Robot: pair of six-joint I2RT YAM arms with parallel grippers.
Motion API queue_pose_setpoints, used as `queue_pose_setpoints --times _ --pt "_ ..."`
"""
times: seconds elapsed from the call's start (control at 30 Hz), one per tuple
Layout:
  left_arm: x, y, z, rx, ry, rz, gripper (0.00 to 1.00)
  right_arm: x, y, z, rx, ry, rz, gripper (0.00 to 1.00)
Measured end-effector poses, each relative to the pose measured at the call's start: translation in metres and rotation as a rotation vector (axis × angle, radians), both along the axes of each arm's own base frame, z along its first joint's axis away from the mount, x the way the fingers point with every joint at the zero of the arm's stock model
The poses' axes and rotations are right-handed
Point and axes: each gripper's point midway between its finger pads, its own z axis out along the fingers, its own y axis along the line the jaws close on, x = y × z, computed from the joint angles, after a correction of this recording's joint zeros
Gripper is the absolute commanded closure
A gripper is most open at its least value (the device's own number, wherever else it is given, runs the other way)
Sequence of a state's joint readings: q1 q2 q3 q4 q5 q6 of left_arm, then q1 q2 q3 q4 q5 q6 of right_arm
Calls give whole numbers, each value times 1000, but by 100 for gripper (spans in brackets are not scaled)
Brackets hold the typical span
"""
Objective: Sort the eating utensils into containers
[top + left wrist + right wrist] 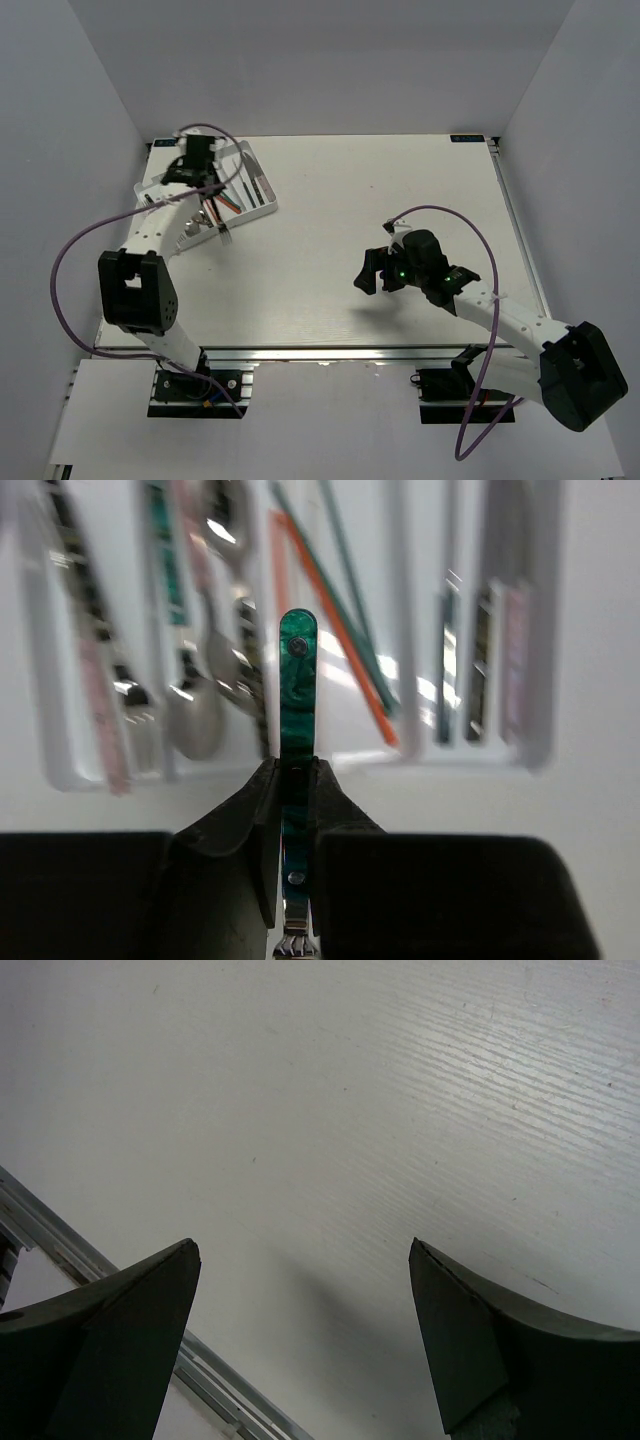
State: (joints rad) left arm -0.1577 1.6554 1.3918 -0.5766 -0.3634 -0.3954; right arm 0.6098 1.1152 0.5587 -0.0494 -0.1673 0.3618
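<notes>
Right pincer [305,1248] hangs agape over white table [380,190], grey walls [320,60] around.

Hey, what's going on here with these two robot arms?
The left gripper is shut on a teal-handled metal utensil, holding it over the white plastic cutlery tray, where metal spoons and orange and teal chopsticks already lie in separate compartments. The right gripper hangs open above the white table, holding nothing.

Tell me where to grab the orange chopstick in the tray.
Pinch the orange chopstick mid-length from straight above, jaws across its thin shaft: it lies flat and diagonal in the tray, teal chopsticks close beside it, so a narrow opening seems safest.
</notes>
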Motion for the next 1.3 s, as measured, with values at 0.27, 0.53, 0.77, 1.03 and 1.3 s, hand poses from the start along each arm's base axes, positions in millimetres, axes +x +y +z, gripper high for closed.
queue_pose_setpoints --times 0.27,0.53,0.77,1.03,1.3 --pt "39 172 -21 32 33 297 100 0 0 3 7 -8 3 11" --pt "61 193 -80 26 155 293 100 -1 1 4 10 -8 6 11" --pt "65 198 -96 19 197 290 98 -2 2 4 15 -5 13 11" --pt "63 208 -93 31 199 291 83 -2 2 3 15 0 16 11" --pt "60 211 -93 44 212 284 39 -3 3 1 13 8 21 11"
